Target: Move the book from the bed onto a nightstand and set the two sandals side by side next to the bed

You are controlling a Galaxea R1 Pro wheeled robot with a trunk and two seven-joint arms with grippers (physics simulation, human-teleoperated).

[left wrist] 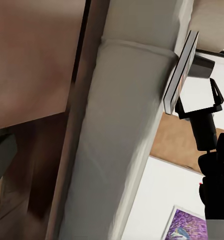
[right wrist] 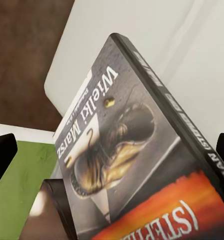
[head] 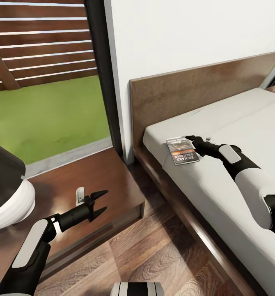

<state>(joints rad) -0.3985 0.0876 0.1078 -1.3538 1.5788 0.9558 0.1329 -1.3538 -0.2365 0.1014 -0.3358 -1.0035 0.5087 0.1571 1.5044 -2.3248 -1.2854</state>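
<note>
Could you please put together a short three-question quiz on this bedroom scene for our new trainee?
1. True or false: the book lies on the nightstand.
2. Which gripper is at the book: (a) left gripper, (b) right gripper?
3. Fill in: the left gripper hovers over the ____ with its jaws apart.

Key:
1. False; it is on the bed, near the headboard corner.
2. b
3. nightstand
</note>
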